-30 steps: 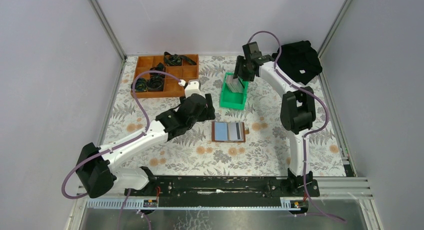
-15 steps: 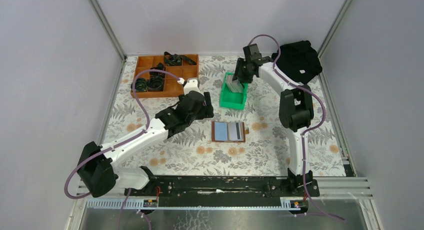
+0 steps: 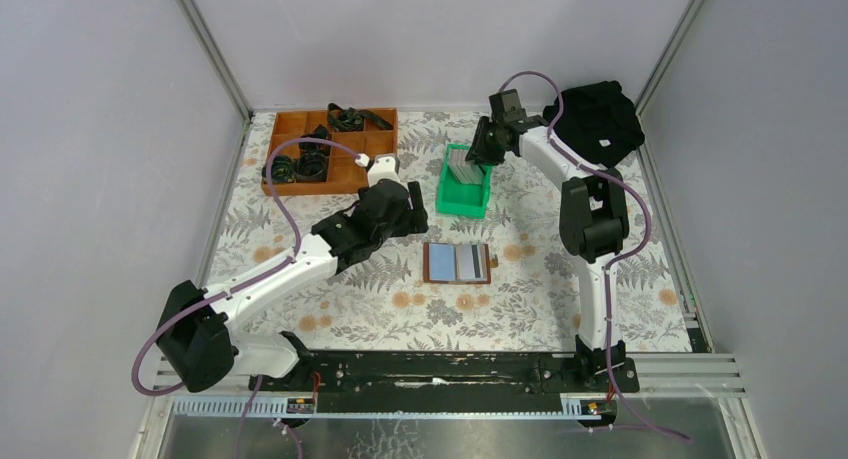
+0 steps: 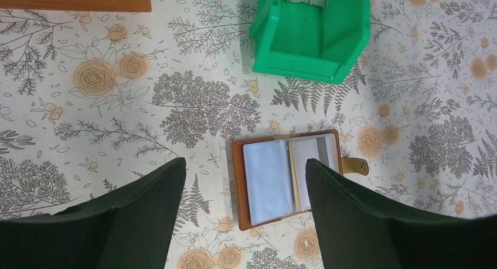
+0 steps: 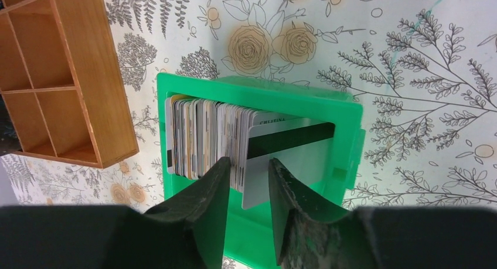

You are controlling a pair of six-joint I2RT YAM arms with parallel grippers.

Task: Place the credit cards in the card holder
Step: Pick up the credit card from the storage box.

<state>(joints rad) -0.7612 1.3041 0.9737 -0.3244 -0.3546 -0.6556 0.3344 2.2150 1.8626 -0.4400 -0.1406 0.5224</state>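
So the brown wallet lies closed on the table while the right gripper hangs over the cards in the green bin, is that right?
Not quite: the wallet lies open, its inner sleeves facing up, as the left wrist view shows. The rest holds: the right gripper hangs over the cards in the green bin.

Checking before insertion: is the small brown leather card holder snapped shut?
No, the small brown leather card holder lies spread open on the table, inside facing up.

Credit cards stacked upright in green bin; card holder open flat, grey card seemingly inside.
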